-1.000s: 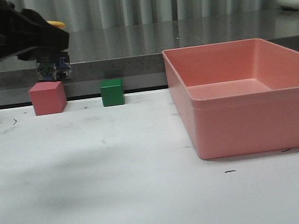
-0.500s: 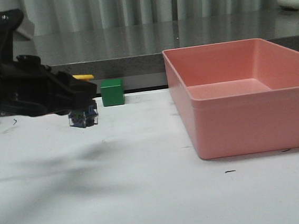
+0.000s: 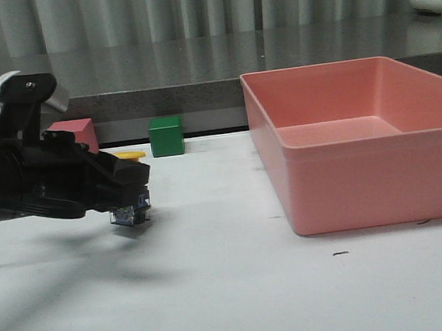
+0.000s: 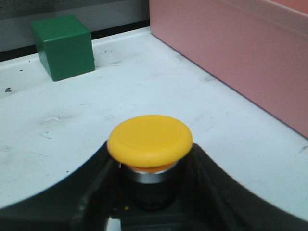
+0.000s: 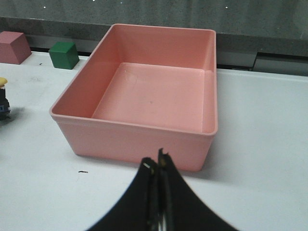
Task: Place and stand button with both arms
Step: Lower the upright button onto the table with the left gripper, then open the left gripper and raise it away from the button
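L arm w/ white piece on top reaches in from the 9 o'clock edge of the front view, low over the white table [image 3: 233, 289]. L gripper [image 3: 129, 191] is clamped on the button [image 3: 130, 209]: in front view the black-and-clear base hangs under the fingers, at or just above the table (can't tell if touching), yellow cap edge poking out above at approx 12 o'clock of the base. L wrist view confirms: yellow-orange cap of the button [image 4: 150, 141] upright, metal collar under it, black fingers [image 4: 96, 192] pressed against both sides of the body, jaws closed only as far as the button's width. Behind the arm, toward 11 o'clock, pink cube [image 3: 77, 134] partly hidden; green cube [image 3: 166, 135] just to its right at the table's back edge, well apart from the button. At approx 3 o'clock from the button, pink bin [image 3: 349, 192] sits on the table, near but not touching. R wrist view: R gripper [image 5: 159, 166] hovers on the near side of the bin [image 5: 144, 130], fingertips pressed together, nothing between them; button [image 5: 4, 98] seen small at the 9 o'clock edge, to the left of the bin.
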Robot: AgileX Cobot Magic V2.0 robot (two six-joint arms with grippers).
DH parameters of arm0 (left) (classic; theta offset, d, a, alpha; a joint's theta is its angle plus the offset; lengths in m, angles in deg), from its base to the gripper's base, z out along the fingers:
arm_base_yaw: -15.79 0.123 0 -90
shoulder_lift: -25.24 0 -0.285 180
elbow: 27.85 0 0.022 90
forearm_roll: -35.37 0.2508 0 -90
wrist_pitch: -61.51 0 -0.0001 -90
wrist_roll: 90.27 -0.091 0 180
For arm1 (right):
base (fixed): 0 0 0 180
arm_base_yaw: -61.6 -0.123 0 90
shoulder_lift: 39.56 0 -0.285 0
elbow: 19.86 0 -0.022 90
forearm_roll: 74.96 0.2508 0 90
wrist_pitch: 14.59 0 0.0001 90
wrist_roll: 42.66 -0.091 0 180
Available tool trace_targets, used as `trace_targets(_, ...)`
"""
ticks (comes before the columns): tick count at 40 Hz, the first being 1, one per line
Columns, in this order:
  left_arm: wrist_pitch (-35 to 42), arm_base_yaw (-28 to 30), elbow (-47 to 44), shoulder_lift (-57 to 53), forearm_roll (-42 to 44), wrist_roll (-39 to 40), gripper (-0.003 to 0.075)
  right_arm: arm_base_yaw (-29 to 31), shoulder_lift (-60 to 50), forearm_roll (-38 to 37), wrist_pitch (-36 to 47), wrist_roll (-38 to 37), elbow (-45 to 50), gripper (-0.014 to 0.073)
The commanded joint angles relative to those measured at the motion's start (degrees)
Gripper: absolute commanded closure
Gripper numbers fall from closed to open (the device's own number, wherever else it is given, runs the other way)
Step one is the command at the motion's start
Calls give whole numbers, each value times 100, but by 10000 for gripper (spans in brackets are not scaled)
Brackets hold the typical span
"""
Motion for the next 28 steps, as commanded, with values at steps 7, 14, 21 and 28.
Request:
trace_targets(7, 653, 27, -78, -77, -165, -45, 454, 25, 52, -154, 463, 14, -138, 664)
trace_targets(14, 666, 27, -114, -25, -165, -45, 323, 25, 52, -154, 463, 14, -138, 664)
trace_targets(21, 978, 27, -222, -25, -165, -45, 266, 25, 52, -154, 463, 14, -138, 664)
trace_targets(28, 1282, 27, -307, -89, -138, -45, 209, 25, 52, -154, 463, 14, -138, 664)
